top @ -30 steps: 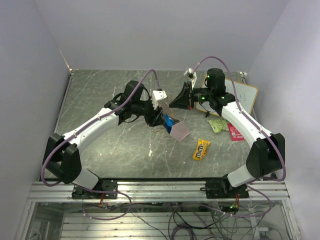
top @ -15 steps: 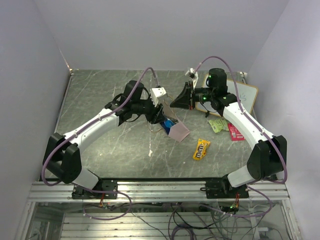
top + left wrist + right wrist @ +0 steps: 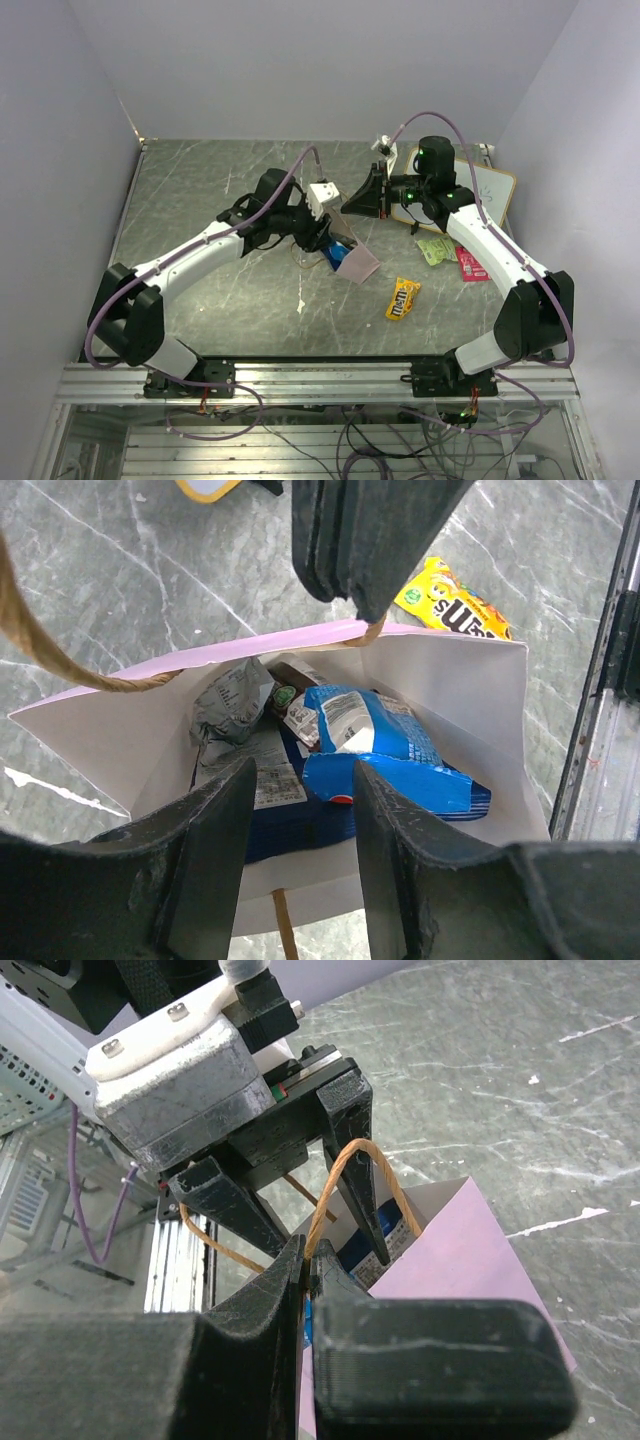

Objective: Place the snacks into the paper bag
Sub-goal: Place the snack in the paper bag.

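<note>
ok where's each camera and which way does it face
top external: above, behind the bases, facing down at the table; both arms show.
left wrist: looks down past the open left gripper into the paper bag.
right wrist: looks along the right gripper, shut on the bag's handle.
shared: the bag in all; M&M's packet in the first two.

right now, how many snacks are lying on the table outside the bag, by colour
yellow M&M's packet: 1
light green packet: 1
pink-red packet: 1
total outside the paper bag: 3
</note>
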You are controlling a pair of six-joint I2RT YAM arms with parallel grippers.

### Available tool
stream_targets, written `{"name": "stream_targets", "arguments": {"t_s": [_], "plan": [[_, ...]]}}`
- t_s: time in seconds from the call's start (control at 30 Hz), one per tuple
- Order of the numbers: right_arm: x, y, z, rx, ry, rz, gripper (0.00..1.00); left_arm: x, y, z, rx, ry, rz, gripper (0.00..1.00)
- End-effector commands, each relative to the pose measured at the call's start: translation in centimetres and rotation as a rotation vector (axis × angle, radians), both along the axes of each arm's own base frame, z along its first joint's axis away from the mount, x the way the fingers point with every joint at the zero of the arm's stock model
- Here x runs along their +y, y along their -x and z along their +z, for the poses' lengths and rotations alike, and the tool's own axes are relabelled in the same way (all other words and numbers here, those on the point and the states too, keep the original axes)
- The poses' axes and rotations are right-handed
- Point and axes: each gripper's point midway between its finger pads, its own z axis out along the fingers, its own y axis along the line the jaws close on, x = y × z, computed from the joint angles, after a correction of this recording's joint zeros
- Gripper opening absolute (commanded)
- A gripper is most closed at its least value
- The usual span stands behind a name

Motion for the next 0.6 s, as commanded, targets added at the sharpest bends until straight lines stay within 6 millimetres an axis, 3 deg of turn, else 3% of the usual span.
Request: {"name": "stream_targets", "arguments": {"t_s": [0.0,0.3,0.4,0.57], "plan": [[-0.2,-0.2,1.6,-0.045,-0.016,-0.015,0.00,-0.7,-0.1,-1.4,-0.013,-0.017,0.005,0.54],[-0.6,-0.3,0.8,-0.037,-0.015,-0.025,0.00,-1.6,1.3,-2.9,0.017,-0.030,-0.072,0.56],[-0.9,-0.6,0.7,-0.039,-0.013,-0.039,0.00,-1.5,1.4,-2.2,-0.009,-0.035,-0.091,0.57],[-1.4,-0.7,0.3,-0.035,-0.012,-0.053,0.00,-1.2,1.8,0.6,-0.064,-0.045,-0.147,0.59]]}}
